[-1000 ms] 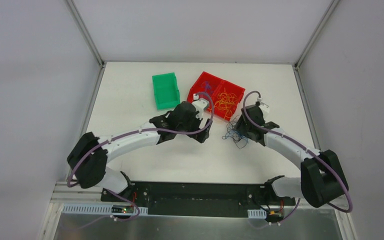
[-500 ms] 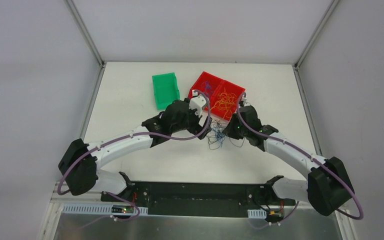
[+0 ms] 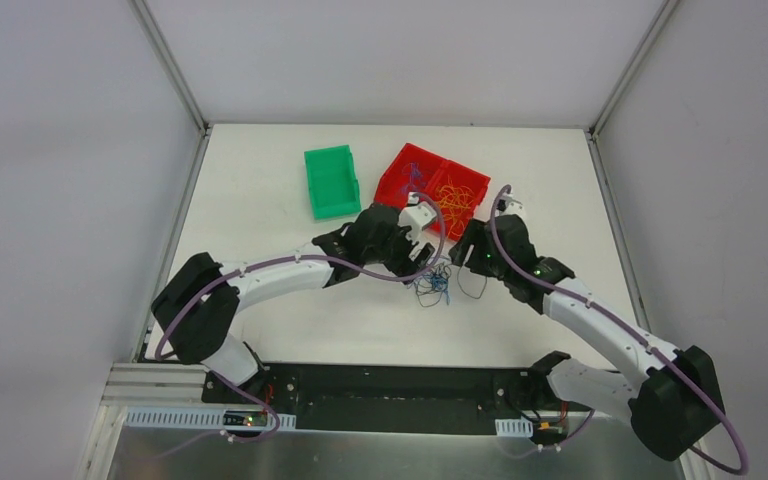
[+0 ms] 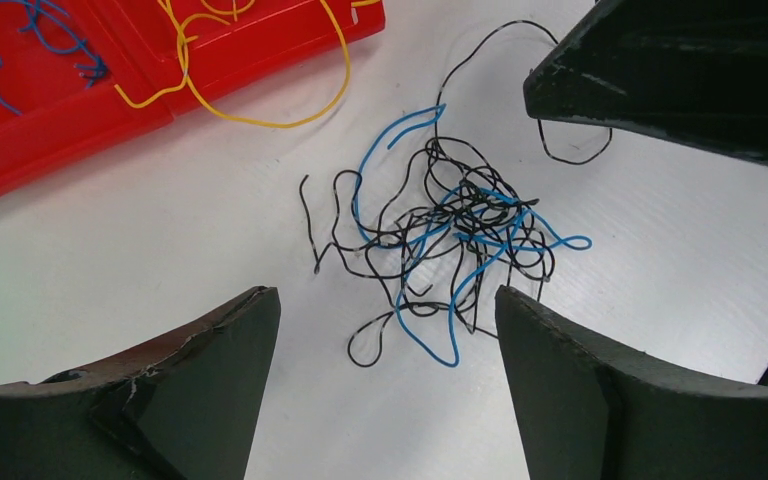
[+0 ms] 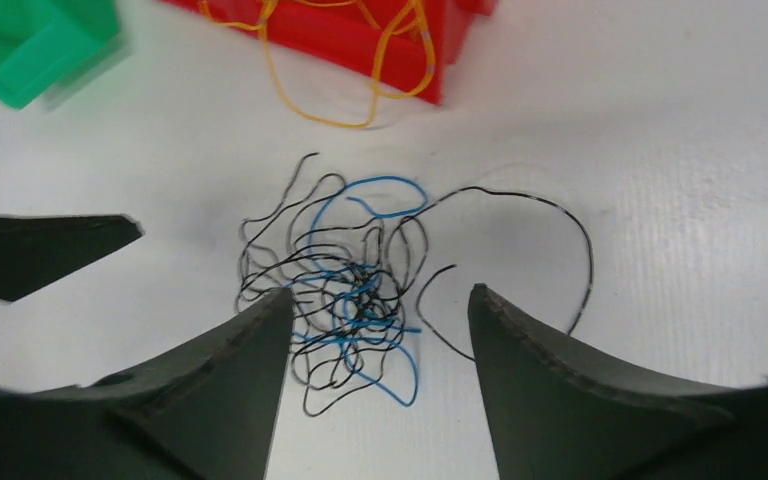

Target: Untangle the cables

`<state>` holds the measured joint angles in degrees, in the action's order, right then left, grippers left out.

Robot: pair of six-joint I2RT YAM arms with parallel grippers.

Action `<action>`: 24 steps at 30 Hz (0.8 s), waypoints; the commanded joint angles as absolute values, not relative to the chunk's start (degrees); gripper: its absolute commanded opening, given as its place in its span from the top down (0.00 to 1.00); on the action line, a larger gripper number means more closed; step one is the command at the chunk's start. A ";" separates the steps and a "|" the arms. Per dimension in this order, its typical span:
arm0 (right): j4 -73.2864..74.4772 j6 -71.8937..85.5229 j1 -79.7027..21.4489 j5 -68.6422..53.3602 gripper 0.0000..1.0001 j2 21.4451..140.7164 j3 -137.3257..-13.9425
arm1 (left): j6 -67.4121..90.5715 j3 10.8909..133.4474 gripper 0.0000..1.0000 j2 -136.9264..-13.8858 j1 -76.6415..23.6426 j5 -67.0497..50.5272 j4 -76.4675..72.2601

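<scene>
Poised over blue-and-black cables [image 4: 440, 235] knotted on the tabletop [image 4: 160, 230] near the red bin [image 4: 60, 130], left fingers [image 4: 190, 380] and right fingers [image 5: 560, 390] released, holding nothing; next, pinch separate strands, then draw apart.

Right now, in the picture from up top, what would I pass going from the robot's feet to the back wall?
Black base plate → tangle of blue and black cables → red bin. The green bin sits level with the red one, so I skip it.
</scene>
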<state>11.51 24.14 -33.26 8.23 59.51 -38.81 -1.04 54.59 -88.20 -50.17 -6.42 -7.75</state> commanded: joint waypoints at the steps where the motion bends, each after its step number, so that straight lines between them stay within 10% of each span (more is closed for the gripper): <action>1: 15.78 27.36 -33.14 18.66 0.27 64.38 -39.90 | -0.24 58.64 0.19 -89.37 -49.84 -5.34 -7.57; 6: 16.24 28.60 -32.08 23.32 0.15 70.88 -41.21 | 6.14 56.78 0.18 -87.45 -48.13 -7.20 -8.94; 24: 12.66 27.61 -23.19 13.34 0.32 84.79 -44.03 | 12.27 51.27 0.17 -81.42 -42.02 -15.87 -12.58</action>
